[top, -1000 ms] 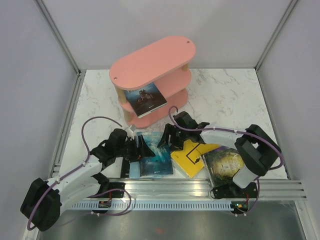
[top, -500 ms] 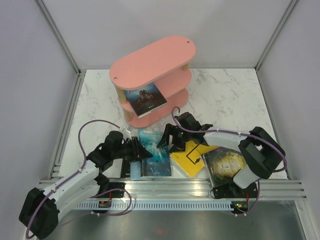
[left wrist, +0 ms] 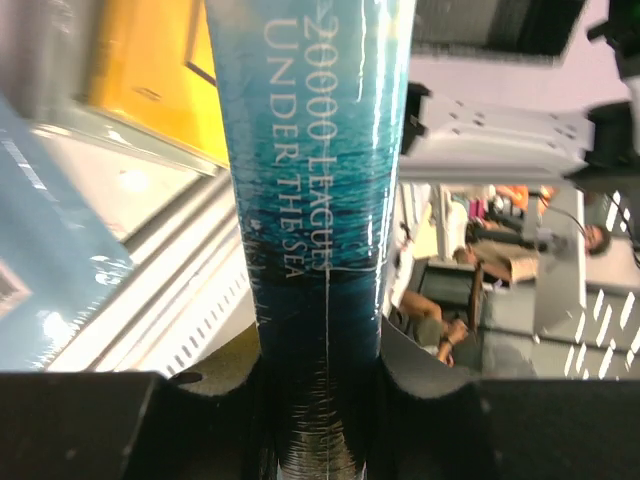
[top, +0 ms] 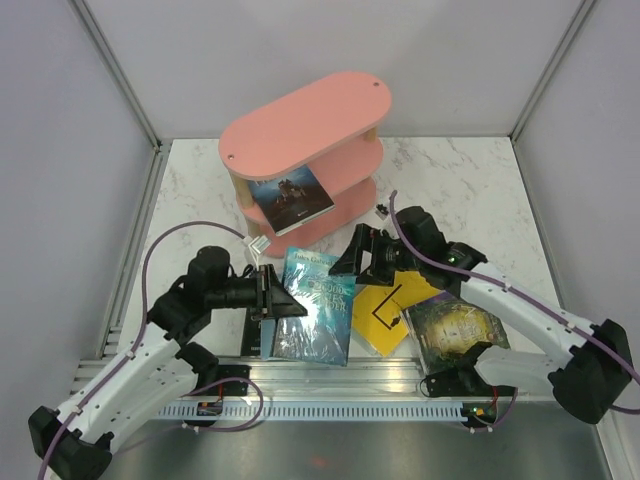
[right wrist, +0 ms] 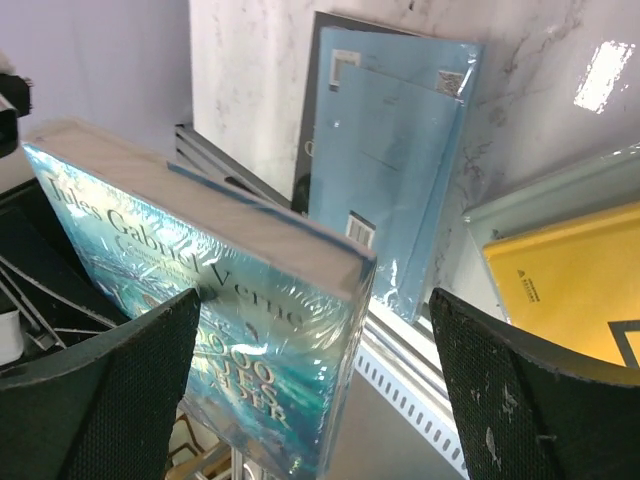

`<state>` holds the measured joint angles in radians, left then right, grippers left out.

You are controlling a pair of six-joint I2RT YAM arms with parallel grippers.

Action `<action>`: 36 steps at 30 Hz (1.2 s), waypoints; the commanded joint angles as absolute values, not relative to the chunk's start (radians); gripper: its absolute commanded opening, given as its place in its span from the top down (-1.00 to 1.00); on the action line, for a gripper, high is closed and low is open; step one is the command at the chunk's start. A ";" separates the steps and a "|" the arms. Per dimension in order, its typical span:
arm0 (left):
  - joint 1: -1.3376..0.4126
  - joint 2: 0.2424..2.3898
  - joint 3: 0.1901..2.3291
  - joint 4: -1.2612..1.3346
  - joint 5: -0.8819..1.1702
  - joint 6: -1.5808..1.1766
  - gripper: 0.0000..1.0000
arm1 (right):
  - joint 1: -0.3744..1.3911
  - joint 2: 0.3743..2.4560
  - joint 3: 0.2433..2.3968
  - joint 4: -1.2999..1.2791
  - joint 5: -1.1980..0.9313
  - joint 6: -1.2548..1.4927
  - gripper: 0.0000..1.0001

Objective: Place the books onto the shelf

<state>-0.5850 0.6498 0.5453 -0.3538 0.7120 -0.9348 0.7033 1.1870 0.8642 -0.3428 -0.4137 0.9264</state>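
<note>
My left gripper point(top: 272, 300) point(left wrist: 320, 375) is shut on the spine of the teal-blue book point(top: 318, 305) point(left wrist: 315, 170), which it holds raised and tilted above the table. My right gripper point(top: 362, 258) point(right wrist: 320, 385) stands open at the book's far end, and the book's corner point(right wrist: 250, 330) sits between its fingers, close to the left one point(right wrist: 110, 390). The pink shelf point(top: 300, 125) stands behind, with a dark castle book point(top: 292, 198) on its middle tier. A yellow book point(top: 385, 310) and a green-gold book point(top: 455, 325) lie flat at the front right.
A pale blue book point(right wrist: 390, 160) lies on a black book point(right wrist: 318, 60) beneath the raised one, near the aluminium rail point(top: 400, 375) at the table's front edge. Grey walls enclose the marble table point(top: 460, 190) on three sides.
My left gripper has shut on the teal-blue book and lifted it off the pile, tilting it up. My right gripper has risen, moved back and opened wider.
</note>
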 commanded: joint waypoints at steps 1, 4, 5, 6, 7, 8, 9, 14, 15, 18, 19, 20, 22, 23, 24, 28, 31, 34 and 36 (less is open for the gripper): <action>-0.588 0.634 0.693 -0.270 0.949 -0.940 0.95 | 0.684 1.096 0.929 -0.446 -0.391 0.905 -0.96; -0.588 0.646 0.819 -0.276 0.930 -0.942 0.95 | 0.678 1.046 0.974 -0.454 -0.385 0.922 -0.96; -0.588 0.658 0.897 -0.281 0.916 -0.940 0.95 | 0.677 1.039 0.989 -0.456 -0.382 0.923 -0.96; -0.588 0.696 0.938 -0.281 0.901 -0.939 0.95 | 0.675 1.032 1.021 -0.456 -0.374 0.933 -0.96; -0.588 0.715 0.980 -0.282 0.864 -0.936 0.95 | 0.675 1.029 1.040 -0.456 -0.370 0.936 -0.96; -0.588 0.741 1.067 -0.287 0.842 -0.930 0.95 | 0.672 1.029 1.057 -0.456 -0.367 0.943 -0.96; -0.588 0.762 1.112 -0.313 0.812 -0.901 0.95 | 0.672 1.029 1.092 -0.456 -0.358 0.946 -0.96; -0.569 0.934 1.343 -0.337 0.632 -0.848 0.96 | 0.666 1.051 1.189 -0.433 -0.321 0.986 -0.96; -0.560 0.957 1.368 -0.341 0.611 -0.842 0.95 | 0.664 1.057 1.206 -0.413 -0.315 0.995 -0.96; -0.509 1.029 1.460 -0.341 0.540 -0.836 0.95 | 0.663 1.091 1.241 -0.350 -0.304 1.031 -0.96; -0.474 1.046 1.485 -0.339 0.505 -0.833 0.95 | 0.663 1.107 1.252 -0.336 -0.304 1.038 -0.96; -0.456 1.080 1.533 -0.341 0.485 -0.830 0.95 | 0.663 1.114 1.264 -0.316 -0.293 1.054 -0.96; -0.398 1.115 1.583 -0.344 0.430 -0.821 0.95 | 0.661 1.124 1.287 -0.292 -0.291 1.066 -0.96; -0.376 1.155 1.633 -0.341 0.428 -0.824 0.95 | 0.661 1.127 1.292 -0.278 -0.294 1.069 -0.96; -0.356 1.182 1.660 -0.342 0.428 -0.825 0.95 | 0.661 1.129 1.295 -0.275 -0.301 1.069 -0.96; -0.250 1.288 1.782 -0.342 0.416 -0.857 0.95 | 0.661 1.123 1.263 -0.275 -0.324 1.081 -0.96; -0.175 1.371 1.848 -0.357 0.443 -0.899 0.95 | 0.661 1.101 1.220 -0.259 -0.321 1.100 -0.96; -0.118 1.446 1.894 -0.431 0.519 -0.926 0.95 | 0.658 1.095 1.209 -0.259 -0.324 1.098 -0.96; -0.103 1.466 1.896 -0.498 0.545 -0.928 0.95 | 0.657 1.095 1.212 -0.264 -0.328 1.094 -0.96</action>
<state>-0.1314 1.4540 1.8179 -0.5365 0.4625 -0.8864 0.6632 1.1149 1.2137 -0.2993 -0.3172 1.0843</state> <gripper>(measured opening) 0.344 0.982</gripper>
